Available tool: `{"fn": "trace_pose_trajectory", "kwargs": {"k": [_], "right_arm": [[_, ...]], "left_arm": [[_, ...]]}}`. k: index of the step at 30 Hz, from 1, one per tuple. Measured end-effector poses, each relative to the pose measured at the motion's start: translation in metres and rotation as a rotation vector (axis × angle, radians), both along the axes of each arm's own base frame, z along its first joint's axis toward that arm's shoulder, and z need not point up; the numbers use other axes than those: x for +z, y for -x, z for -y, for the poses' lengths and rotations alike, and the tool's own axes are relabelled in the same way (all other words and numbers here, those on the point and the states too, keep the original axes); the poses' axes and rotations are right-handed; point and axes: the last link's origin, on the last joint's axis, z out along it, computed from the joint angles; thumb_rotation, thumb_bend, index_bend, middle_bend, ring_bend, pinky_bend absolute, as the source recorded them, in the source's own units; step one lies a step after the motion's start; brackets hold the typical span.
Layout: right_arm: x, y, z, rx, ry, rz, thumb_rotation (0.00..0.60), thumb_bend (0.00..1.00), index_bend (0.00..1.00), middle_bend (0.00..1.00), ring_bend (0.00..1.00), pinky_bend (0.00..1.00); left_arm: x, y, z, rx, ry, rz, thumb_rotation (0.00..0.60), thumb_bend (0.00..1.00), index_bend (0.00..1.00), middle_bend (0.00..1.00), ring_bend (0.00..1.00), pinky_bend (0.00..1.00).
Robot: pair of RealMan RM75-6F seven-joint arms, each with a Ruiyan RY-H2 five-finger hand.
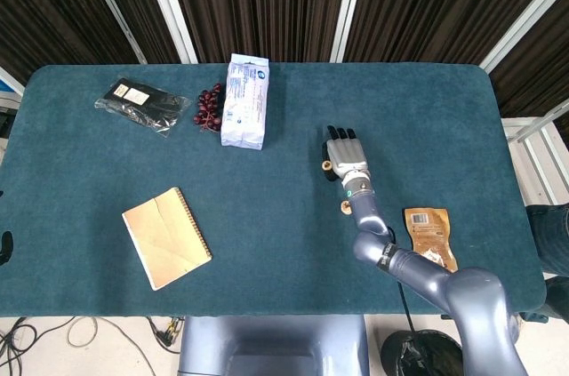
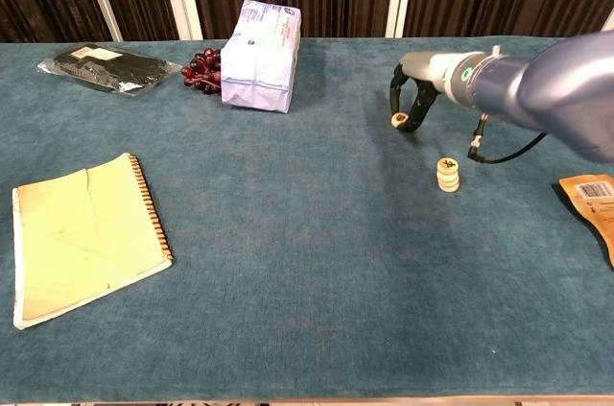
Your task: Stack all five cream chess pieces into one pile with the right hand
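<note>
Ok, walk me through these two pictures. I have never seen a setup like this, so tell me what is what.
Both pictures come from the robot's own cameras: one on its head looking down, one on its chest looking across the green table. The grey arm ends in the right hand, which pinches a cream chess piece above the cloth. Nearby stands a short pile of cream pieces. Also lying there: a spiral notebook, a white packet, dark grapes, a black pouch and a brown sachet. Of the left hand only the fingertips show, at the left edge of the head picture.
</note>
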Motion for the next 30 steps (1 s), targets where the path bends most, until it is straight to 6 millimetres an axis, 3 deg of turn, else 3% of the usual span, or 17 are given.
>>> {"fn": "trace_pose_trajectory", "kwargs": {"k": [8,17,23,30], "right_arm": [[0.031,0.0,-0.016,0.058,-0.004,0.0,0.6,0.41,0.53,0.0,0.0,0.0],[0.063,0.006,-0.074,0.144,-0.042,0.012,0.6,0.41,0.53,0.0,0.0,0.0],[0.071,0.025,-0.109,0.168,-0.063,-0.016,0.6,0.41,0.53,0.0,0.0,0.0],[0.068,0.037,-0.117,0.156,-0.078,-0.025,0.6,0.41,0.53,0.0,0.0,0.0]], "left_arm": [[-0.001,-0.002,0.0,-0.004,-0.003,-0.002,0.6,0.48,0.17,0.0,0.0,0.0],[-0.001,-0.003,0.0,-0.005,-0.003,-0.003,0.6,0.48,0.17,0.0,0.0,0.0],[-0.002,-0.003,0.0,-0.006,0.001,-0.002,0.6,0.48,0.17,0.0,0.0,0.0],[-0.003,-0.003,0.0,-0.005,0.002,-0.004,0.6,0.48,0.17,0.0,0.0,0.0]]}}
